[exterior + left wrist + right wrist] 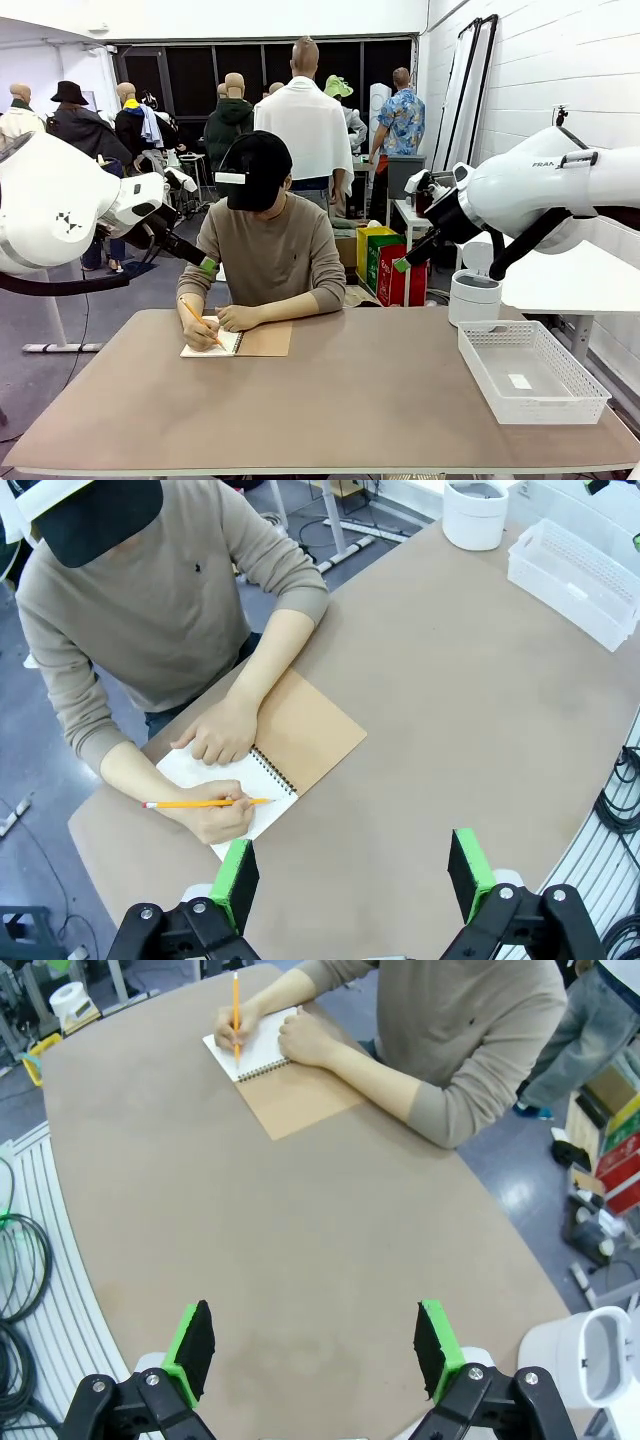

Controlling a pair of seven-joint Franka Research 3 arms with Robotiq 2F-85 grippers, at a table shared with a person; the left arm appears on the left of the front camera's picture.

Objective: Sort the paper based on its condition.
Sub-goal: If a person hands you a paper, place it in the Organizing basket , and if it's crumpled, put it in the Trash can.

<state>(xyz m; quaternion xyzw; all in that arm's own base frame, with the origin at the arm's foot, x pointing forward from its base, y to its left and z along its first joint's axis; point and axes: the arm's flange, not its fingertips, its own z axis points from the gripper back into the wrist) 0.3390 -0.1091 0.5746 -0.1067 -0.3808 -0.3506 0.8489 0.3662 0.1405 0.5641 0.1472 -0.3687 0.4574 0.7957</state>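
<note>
Paper [226, 343] in front view: we see a white page of the notebook [266, 340], under the person's writing hand [200, 332] at the table's [330, 405] far edge. Left wrist view: our left gripper [352, 852] spread wide, empty. Right wrist view: right gripper [312, 1315] likewise released, holding nothing.

On 1 table [380, 420]: 1 spiral notebook [262, 340], 1 pencil [199, 321], 1 white mesh basket [588, 398], 1 white round bin [474, 298]. 1 person [270, 250] seated. Grippers x2: left gripper [350, 855], right gripper [312, 1325].
</note>
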